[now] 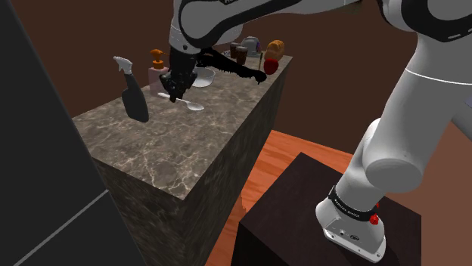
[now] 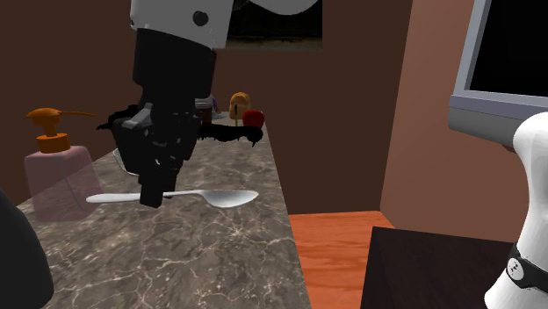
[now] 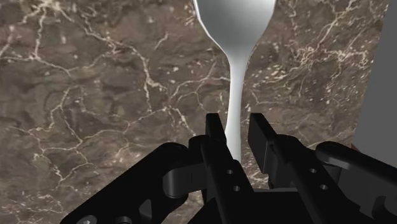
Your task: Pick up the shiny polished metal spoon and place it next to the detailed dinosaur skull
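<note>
the gripper is seen slightly open astride the handle of the spoon on the bench, nothing clasped; the handle should be centred before closing.

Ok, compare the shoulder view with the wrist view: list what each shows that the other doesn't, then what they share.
Shoulder view: the arm's stand, a dark spray bottle, a soap dispenser, a white bowl, the dark dinosaur skull and a red apple. Wrist view: the fingers apart astride the handle of the spoon, a gap on one side. Both: the marble counter, that spoon and the gripper.
</note>
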Tool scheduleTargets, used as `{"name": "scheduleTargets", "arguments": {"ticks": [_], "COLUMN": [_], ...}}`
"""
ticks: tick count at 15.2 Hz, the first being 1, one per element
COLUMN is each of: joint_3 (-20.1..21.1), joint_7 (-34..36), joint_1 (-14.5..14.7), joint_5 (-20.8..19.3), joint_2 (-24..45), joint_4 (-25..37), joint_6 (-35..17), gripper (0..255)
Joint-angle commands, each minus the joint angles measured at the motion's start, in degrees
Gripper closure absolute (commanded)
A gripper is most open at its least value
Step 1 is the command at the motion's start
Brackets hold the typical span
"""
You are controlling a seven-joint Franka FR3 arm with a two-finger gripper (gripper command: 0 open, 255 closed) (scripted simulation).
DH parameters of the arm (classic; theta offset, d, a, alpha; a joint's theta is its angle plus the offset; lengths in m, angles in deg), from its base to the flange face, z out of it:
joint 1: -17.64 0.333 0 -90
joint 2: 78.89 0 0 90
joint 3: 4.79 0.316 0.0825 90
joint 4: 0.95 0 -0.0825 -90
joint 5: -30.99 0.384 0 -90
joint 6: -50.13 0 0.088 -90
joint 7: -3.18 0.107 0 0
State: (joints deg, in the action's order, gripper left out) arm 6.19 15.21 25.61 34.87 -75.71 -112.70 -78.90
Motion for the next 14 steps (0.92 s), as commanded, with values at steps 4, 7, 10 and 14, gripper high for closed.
{"name": "scheduleTargets", "arguments": {"ticks": [4,7,10,14], "joint_3": [0.04,0.02,0.00,-0.02], "joint_7": [0.34,0.44,0.55,0.72], "joint_1": [0.03,0.01,-0.02,-0.04], "joint_5": [-0.01,-0.01,-0.03,-0.09], "joint_2": [-0.94,-1.33,-1.61,-1.82], "joint_4": [2.83,4.68,6.66,9.50], "joint_6": [3.76,6.00,8.26,11.29], "gripper": [255,255,255,255]}}
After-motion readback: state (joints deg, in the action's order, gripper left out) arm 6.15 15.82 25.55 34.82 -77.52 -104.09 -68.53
